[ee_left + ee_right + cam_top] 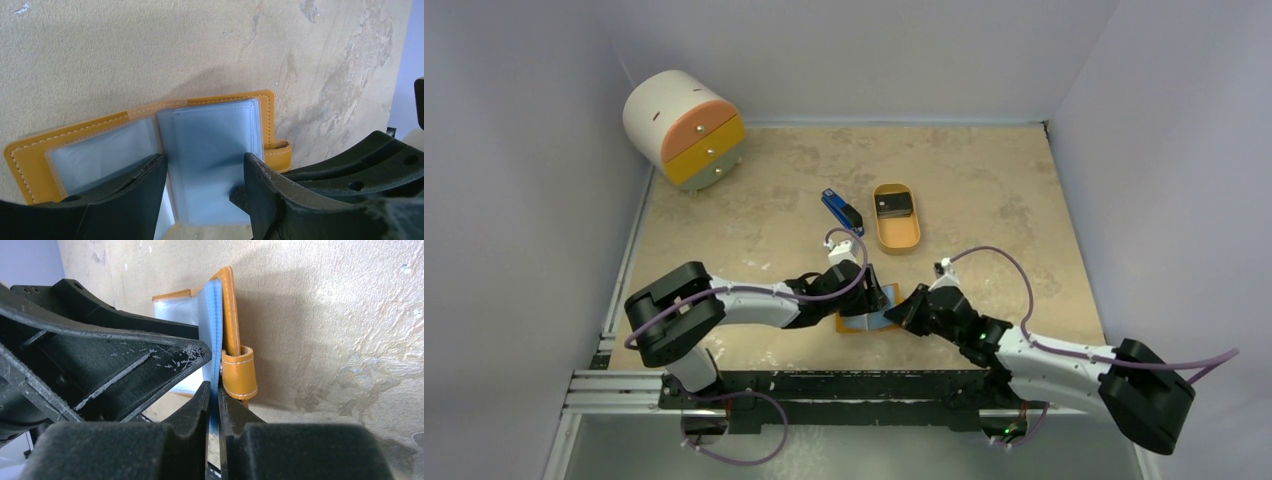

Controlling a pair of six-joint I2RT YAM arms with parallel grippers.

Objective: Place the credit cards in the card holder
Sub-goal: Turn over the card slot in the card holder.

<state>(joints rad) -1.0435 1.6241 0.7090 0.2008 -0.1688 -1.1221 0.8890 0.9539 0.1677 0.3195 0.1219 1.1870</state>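
Lying open, card holder (856, 324) apparently spans left-right.

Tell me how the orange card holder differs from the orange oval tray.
The card holder lies open, flat and rectangular; the tray, farther back, is an oval with a raised rim. The tray holds dark credit cards; the card holder's sleeves in view look empty. The right gripper pinches one of the card holder's sleeves; nothing touches the tray. Both are orange.
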